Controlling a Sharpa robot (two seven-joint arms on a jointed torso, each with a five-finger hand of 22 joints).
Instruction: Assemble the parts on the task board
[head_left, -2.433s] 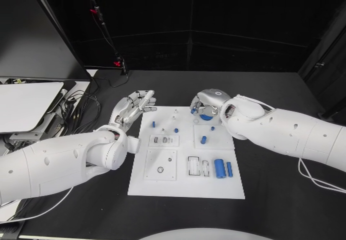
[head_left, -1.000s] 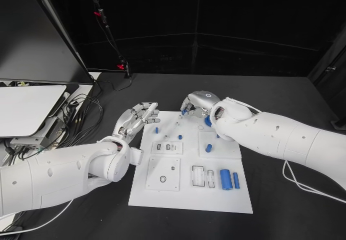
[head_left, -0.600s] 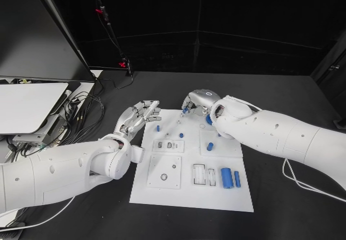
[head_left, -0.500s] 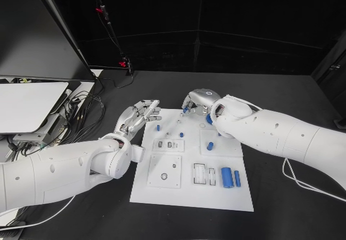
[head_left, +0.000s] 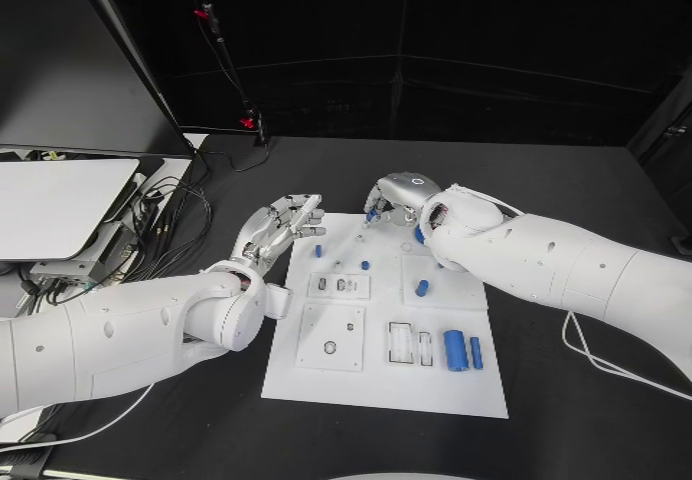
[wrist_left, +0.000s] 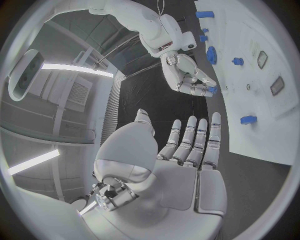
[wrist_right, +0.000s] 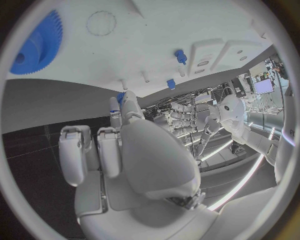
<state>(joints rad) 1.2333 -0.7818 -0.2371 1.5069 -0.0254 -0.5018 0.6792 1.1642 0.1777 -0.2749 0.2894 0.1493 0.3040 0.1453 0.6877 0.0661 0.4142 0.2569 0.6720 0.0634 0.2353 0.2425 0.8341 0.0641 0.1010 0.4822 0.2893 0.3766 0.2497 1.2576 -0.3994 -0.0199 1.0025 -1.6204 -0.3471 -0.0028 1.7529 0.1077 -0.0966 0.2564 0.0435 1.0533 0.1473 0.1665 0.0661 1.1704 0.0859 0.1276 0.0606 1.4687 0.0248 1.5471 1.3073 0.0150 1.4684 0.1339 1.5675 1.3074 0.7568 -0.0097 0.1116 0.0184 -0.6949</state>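
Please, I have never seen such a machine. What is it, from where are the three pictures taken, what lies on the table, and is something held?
It is a robot with two white arms, each ending in a silver robot hand. One picture looks down from its head; the two round ones come from cameras at its wrists. On the black table lies a white task board carrying small blue parts and a blue gear. The left robot hand is open beside the board's far left corner and holds nothing. The right robot hand, at the far edge, pinches a small blue piece in its fingertips.
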